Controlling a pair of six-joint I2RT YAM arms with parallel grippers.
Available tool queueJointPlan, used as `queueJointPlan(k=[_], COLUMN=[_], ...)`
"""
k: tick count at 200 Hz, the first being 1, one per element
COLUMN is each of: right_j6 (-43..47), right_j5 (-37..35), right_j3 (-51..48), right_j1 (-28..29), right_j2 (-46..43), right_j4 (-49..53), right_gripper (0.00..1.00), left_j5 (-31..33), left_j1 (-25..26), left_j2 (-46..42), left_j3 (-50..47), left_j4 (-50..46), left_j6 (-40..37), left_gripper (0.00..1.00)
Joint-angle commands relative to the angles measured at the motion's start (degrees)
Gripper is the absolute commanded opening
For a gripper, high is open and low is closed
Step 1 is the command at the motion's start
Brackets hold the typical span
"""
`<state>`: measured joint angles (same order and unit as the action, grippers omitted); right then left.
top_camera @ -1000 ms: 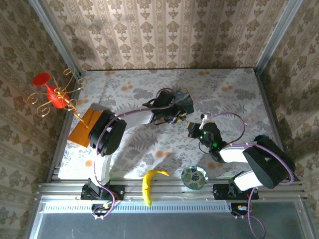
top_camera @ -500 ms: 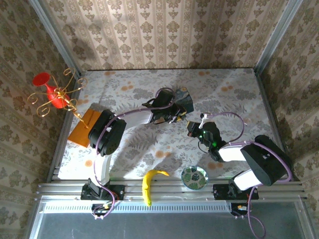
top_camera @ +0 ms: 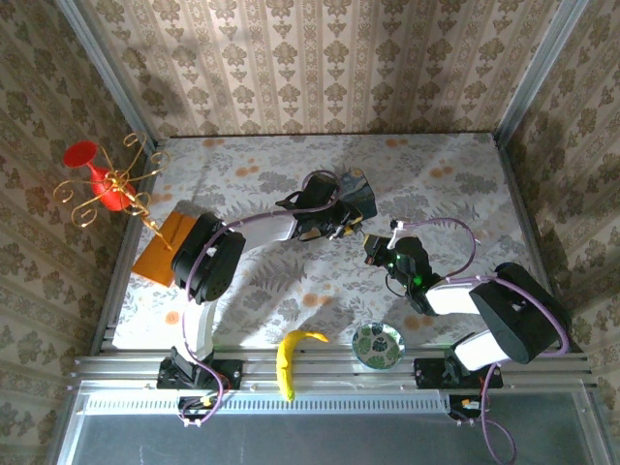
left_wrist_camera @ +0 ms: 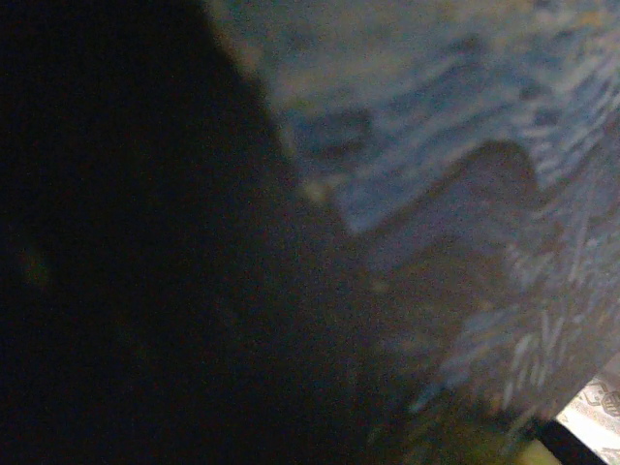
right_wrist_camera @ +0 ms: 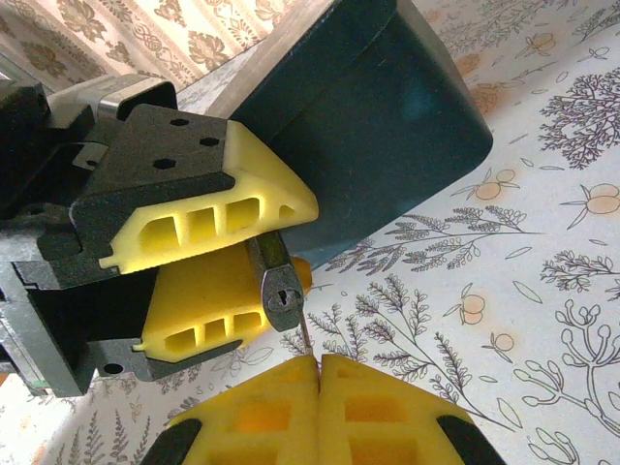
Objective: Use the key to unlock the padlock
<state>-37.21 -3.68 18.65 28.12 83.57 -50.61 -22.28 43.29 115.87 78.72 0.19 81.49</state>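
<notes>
The right end effector (right_wrist_camera: 318, 373) has its yellow fingertips pressed together on a thin key (right_wrist_camera: 304, 340), which touches the padlock (right_wrist_camera: 281, 291). The left end effector (right_wrist_camera: 293, 242) clamps that padlock, above the bench (right_wrist_camera: 542, 252) middle, just beside a dark blue box (right_wrist_camera: 378, 116).

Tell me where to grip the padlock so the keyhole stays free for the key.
Clamp the padlock across its small body, coming from the end away from the keyhole, as the left gripper has it. That leaves the keyhole face open toward the right gripper and the key.
</notes>
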Motion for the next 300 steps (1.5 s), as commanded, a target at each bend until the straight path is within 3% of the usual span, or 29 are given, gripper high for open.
queueJointPlan(k=[1, 231, 300], right_j6=[1.3, -2.5, -4.6], right_j5=[0.5, -0.4, 3.5], right_j3=[-0.3, 2.1, 5.7], right_j1=[-0.2, -1.0, -3.0], right_j2=[-1.7, 2.7, 1.9], right_j4=[-1.8, -3.2, 0.8], right_gripper=[0.0, 0.0, 0.0], left_j5=[-3.8, -4.7, -5.3], left_j1=[0.2, 0.3, 1.0], left_j2=[0.3, 0.4, 0.8], left_j3=[-1.1, -1.3, -0.3], left_j4=[-0.6, 0.9, -1.3], left_j6=[2.9, 3.3, 2.0], left_gripper=[0.0, 0.0, 0.0])
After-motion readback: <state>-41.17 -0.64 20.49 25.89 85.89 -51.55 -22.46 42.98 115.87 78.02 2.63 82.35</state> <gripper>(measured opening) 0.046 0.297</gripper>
